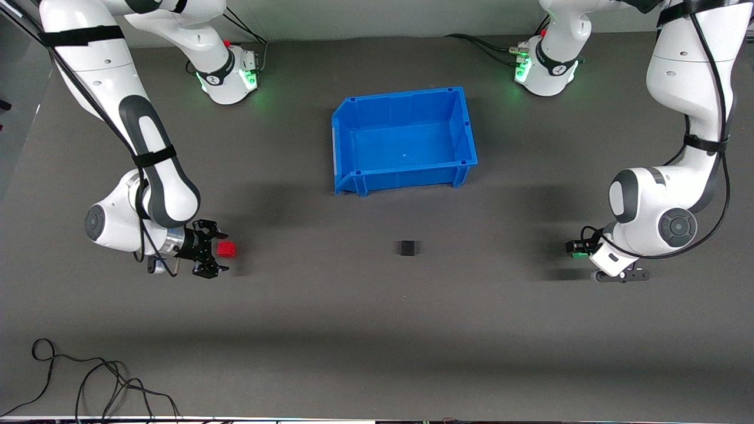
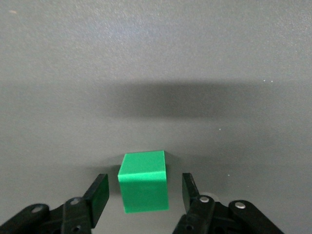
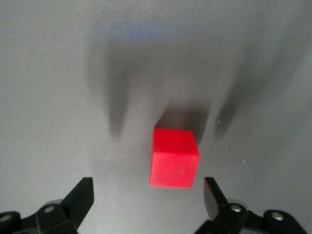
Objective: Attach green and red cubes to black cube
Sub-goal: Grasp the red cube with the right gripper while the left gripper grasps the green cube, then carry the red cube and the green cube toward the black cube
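Both grippers (image 2: 144,195) (image 3: 148,197) stood open around their cubes, green (image 2: 143,181) and red (image 3: 174,158), neither gripped; the black cube (image 1: 407,248) waited unattached.

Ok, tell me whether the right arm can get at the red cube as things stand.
Probably yes: the right tool stands open at the red cube, one finger on either side, with gaps to both and nothing between them.

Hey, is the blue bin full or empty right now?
Empty. The front view looks straight down into the blue bin and shows only its bare blue floor; no cube or anything else lies inside it.
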Available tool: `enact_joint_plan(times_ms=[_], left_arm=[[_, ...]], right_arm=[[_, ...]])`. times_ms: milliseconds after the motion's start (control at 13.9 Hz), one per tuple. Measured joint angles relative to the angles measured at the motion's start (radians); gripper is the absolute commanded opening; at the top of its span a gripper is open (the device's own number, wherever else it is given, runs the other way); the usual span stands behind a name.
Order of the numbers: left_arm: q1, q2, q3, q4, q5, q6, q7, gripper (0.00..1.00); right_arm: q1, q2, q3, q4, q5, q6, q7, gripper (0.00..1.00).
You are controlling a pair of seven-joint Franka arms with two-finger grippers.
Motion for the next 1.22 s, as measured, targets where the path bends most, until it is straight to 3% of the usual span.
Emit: enact_joint_plan(times_ms=[215, 359, 646, 934, 1006, 1149, 1221], left_arm=[[0.001, 0.007, 0.002, 0.002, 0.010, 0.007, 0.001, 0.57], [0.001, 0.015, 0.002, 0.005, 0.010, 0.019, 0.001, 0.57], [0.002, 0.023, 0.003, 0.012, 0.010, 0.040, 0.001, 0.30], [0.001, 0.031, 0.000, 0.026, 0.010, 0.041, 0.001, 0.00], [0.001, 0.031, 0.000, 0.027, 0.010, 0.041, 0.001, 0.00], [0.001, 0.031, 0.000, 0.035, 0.006, 0.041, -0.001, 0.00], [0.001, 0.029, 0.000, 0.043, -0.007, 0.041, -0.011, 0.00]], right_arm=[[0.000, 0.025, 0.000, 0.000, 0.000, 0.020, 0.000, 1.00], [0.000, 0.031, 0.000, 0.000, 0.000, 0.022, -0.001, 0.99], [0.000, 0.031, -0.002, 0.003, 0.000, 0.022, -0.001, 0.77], [-0.001, 0.031, -0.010, 0.008, 0.000, 0.021, -0.013, 0.45], [-0.002, 0.031, -0.011, 0.009, 0.000, 0.021, -0.015, 0.36], [-0.002, 0.031, -0.011, 0.010, 0.000, 0.021, -0.019, 0.32], [-0.002, 0.031, -0.011, 0.010, 0.000, 0.021, -0.020, 0.23]])
